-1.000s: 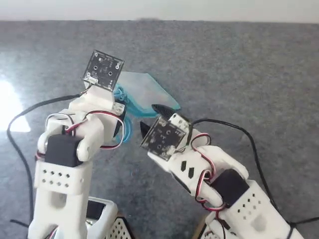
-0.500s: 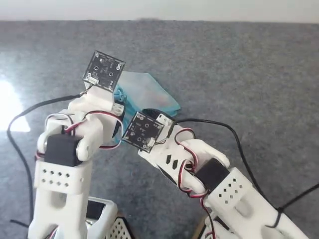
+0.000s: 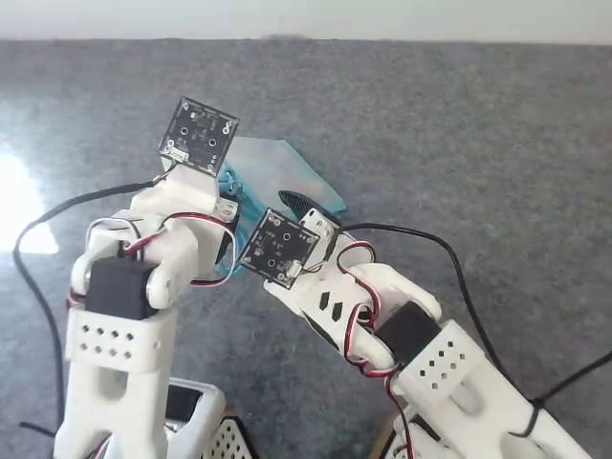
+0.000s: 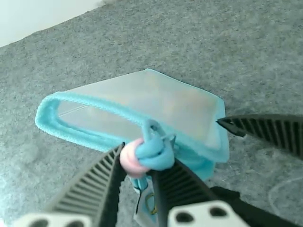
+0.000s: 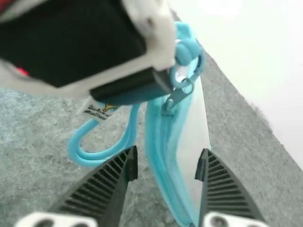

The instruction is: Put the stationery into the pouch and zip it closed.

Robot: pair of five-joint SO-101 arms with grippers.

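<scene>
A grey, speckled counter (image 3: 478,124) is spread across the whole scene, and its surface is marked by a fine, rough grain. At the far edge it is bounded by a plain white wall (image 3: 306,17), against which a straight line is formed. A bright patch of light (image 3: 13,206) is cast on the counter at the left edge.

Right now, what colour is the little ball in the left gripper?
Pink ball, best seen in the left wrist view.
</scene>
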